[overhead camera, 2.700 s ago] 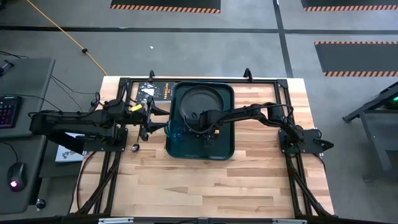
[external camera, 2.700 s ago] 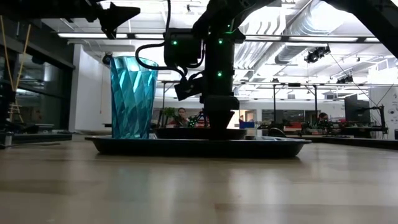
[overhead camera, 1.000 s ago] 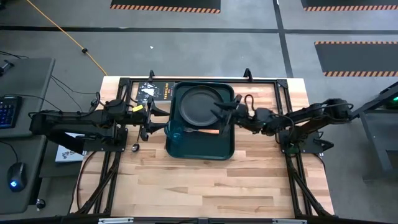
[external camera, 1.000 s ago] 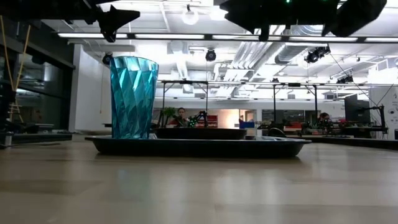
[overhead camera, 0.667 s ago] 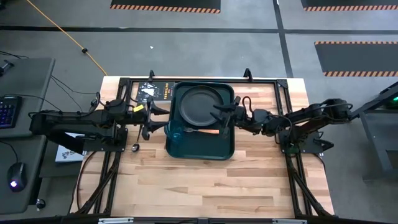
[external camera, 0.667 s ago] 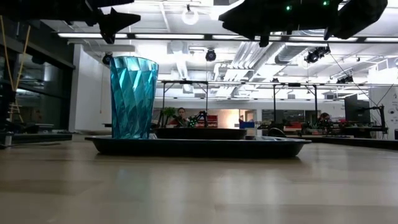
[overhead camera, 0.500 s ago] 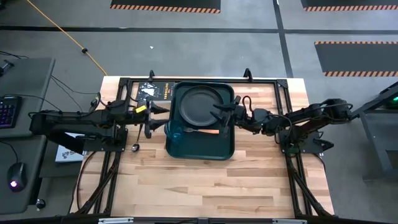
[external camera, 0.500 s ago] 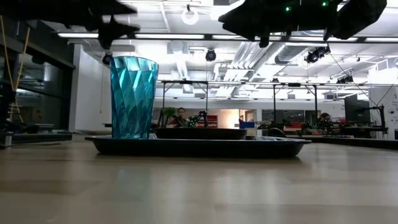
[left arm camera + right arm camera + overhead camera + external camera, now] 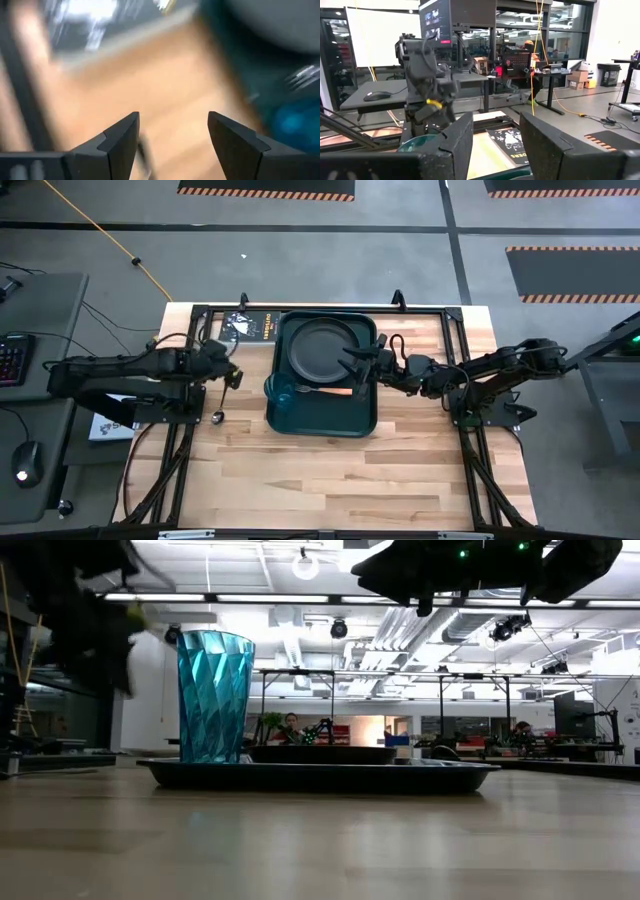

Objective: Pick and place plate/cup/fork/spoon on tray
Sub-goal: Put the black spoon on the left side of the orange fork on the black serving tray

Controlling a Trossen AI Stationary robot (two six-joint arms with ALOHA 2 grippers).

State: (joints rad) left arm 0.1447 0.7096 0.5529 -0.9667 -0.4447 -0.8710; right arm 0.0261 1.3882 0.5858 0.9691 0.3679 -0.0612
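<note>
Your left gripper [image 9: 172, 132] has its fingers spread apart with nothing between them, and it has just swung away from the tray [image 9: 322, 412]; half a second ago it sat close against the tray's left edge by the cup [image 9: 281, 391], and now it hangs over bare wood, turning toward the spoon [image 9: 218, 416], which lies on the table well to the left of the tray; the wrist picture is smeared by that motion, so you can read little more from it than the open fingers, wood below and a teal blur at one side. Your right gripper [image 9: 362, 364], also open and empty, has held its place over the tray's right rim, lifted clear; a few seconds back it was down in the middle of the tray. On the tray itself, the plate [image 9: 326, 347] fills the far half, the fork [image 9: 330, 391] lies across the near half, and the cup stands at the near-left corner; in the low view the cup [image 9: 213, 696] stands upright on the tray [image 9: 320, 775]. So, by my reading, three of the four items are placed and the spoon is the only piece left; your left arm looks to be starting on it; a thin flat spoon on wood will want a low, careful pinch.
</note>
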